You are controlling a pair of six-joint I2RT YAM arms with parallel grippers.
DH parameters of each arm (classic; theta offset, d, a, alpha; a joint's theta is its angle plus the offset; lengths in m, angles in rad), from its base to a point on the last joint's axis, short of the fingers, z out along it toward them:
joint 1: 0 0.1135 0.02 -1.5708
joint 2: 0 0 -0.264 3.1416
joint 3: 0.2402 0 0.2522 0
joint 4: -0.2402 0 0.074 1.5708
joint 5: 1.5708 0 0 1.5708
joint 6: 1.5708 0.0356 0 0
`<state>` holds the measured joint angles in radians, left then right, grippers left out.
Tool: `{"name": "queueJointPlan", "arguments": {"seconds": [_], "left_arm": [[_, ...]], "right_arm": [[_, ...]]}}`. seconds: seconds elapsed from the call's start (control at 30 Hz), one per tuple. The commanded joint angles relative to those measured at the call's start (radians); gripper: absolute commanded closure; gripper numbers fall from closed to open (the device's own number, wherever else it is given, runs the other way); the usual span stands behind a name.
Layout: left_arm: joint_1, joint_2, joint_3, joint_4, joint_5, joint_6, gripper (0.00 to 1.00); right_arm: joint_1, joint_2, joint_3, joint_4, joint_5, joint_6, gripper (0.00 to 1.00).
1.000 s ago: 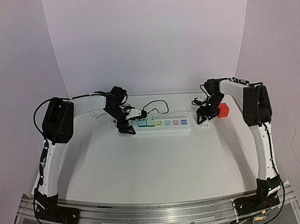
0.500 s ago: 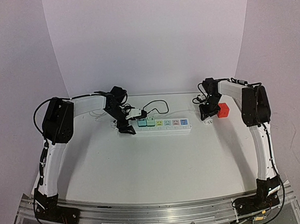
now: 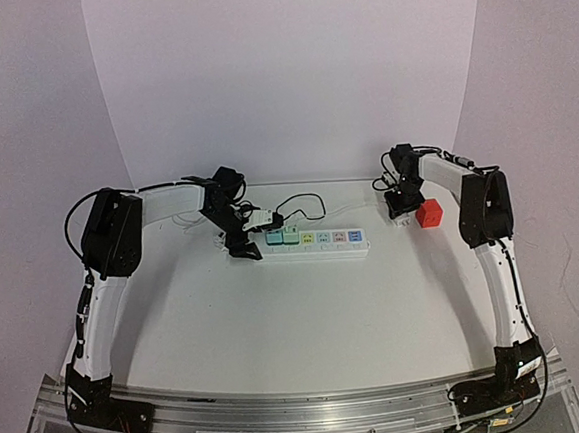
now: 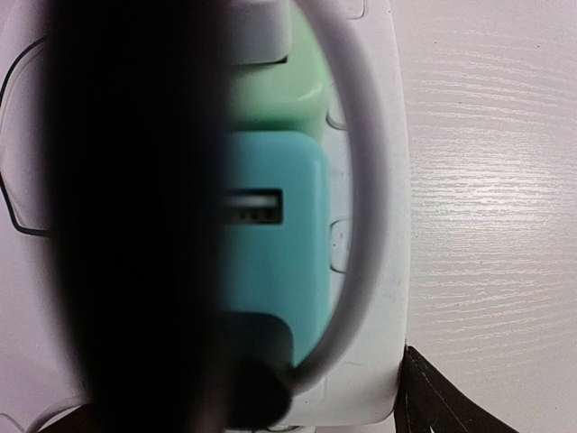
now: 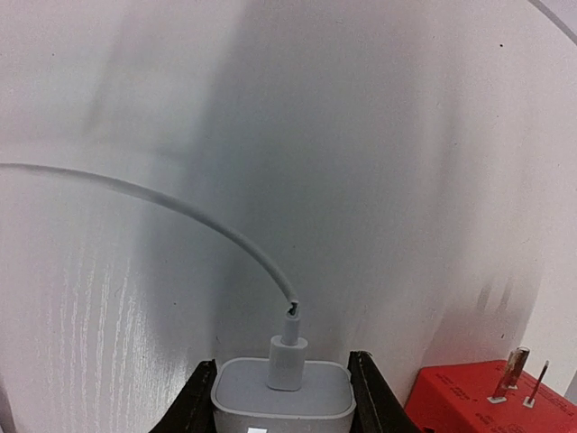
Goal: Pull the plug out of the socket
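My right gripper (image 5: 281, 402) clamps the white charger plug (image 5: 281, 388), off the power strip (image 3: 317, 242) lying mid-table; left gripper (image 3: 239, 233) sits at its end, spread unclear; I'd lower gently beside the red adapter (image 5: 469, 401), cable (image 5: 180, 206) slack.

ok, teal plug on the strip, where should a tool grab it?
Take the teal plug from straight above, by its two faces toward the long edges of the strip. The green plug butts one of its other sides, and its USB port faces up. A white cable arcs over one side.
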<state>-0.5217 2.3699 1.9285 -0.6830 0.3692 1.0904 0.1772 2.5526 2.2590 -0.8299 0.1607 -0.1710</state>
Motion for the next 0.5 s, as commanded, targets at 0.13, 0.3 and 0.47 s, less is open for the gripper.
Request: {"name": "queueJointPlan", "arguments": {"seconds": [0.13,0.3,0.47], "left_arm": [[-0.008,0.099,-0.060,-0.132,-0.072,0.007,1.00],[-0.008,0.100,-0.054,-0.132,-0.067,0.008,1.00],[-0.008,0.100,-0.048,-0.136,-0.062,0.006,1.00]], "right_arm": [[-0.005,-0.008,-0.056,-0.010,0.018,0.004,0.63],[-0.004,-0.029,-0.055,-0.009,-0.030,0.010,0.49],[0.005,-0.058,-0.061,-0.009,-0.054,0.003,0.40]]}}
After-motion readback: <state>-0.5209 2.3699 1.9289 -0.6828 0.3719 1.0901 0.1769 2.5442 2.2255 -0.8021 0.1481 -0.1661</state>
